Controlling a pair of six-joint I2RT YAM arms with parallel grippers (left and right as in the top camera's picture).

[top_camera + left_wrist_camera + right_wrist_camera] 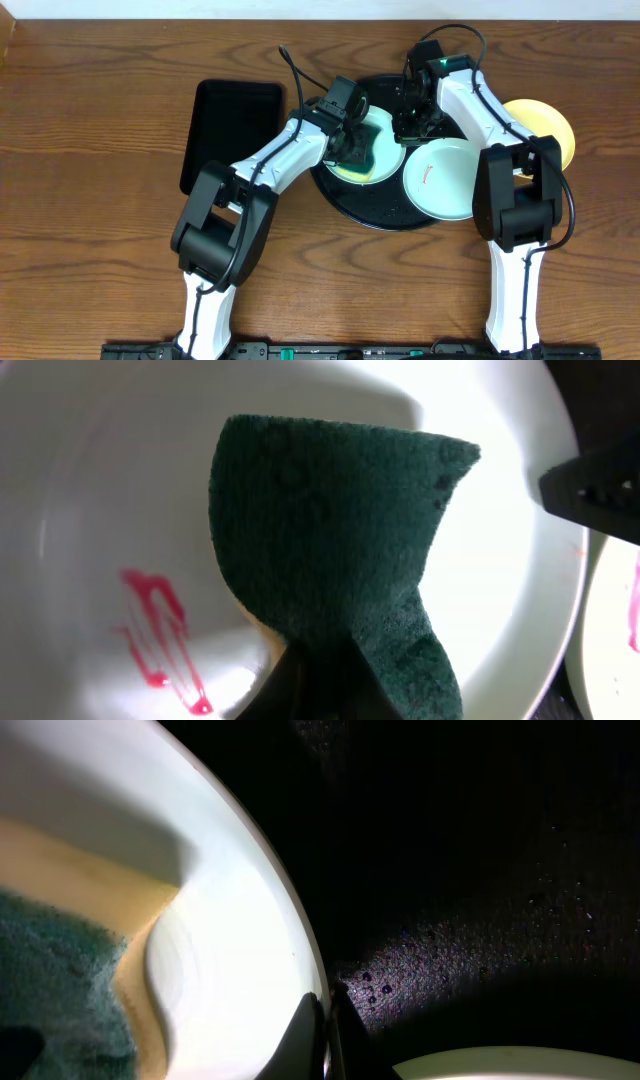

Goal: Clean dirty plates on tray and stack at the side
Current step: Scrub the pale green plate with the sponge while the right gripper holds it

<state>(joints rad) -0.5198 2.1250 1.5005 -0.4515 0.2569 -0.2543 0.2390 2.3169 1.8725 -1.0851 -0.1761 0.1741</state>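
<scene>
Two hands on one plate here, and the split of work looks pretty sensible to me. Left hand is clenched tight on a green scouring sponge. It grips the lower end, so the rough green face hangs over the bowl of the pale mint plate. My guess is it's held that way so the soft yellow side does the rubbing. The sponge is right at the plate surface, but I can't tell if it's actually pressing down. The red smear sits just beside the sponge and isn't covered by it, so the dirty bit looks unwiped.

Right hand is fully closed too, fingertips pinching the thin rim of that same plate on its right-hand edge. Reads to me as bracing it so it doesn't skate around under the scrubbing.

Moving out, that plate sits on the left half of the round black tray. A white plate with its own red mark lies next to it on the tray. Their edges are near or touching, can't tell which. The yellow plate is off the tray on the counter at the right, partly behind the right arm. I'd guess that's the stacking spot. A rectangular black tray sits off to the left, not involved.
</scene>
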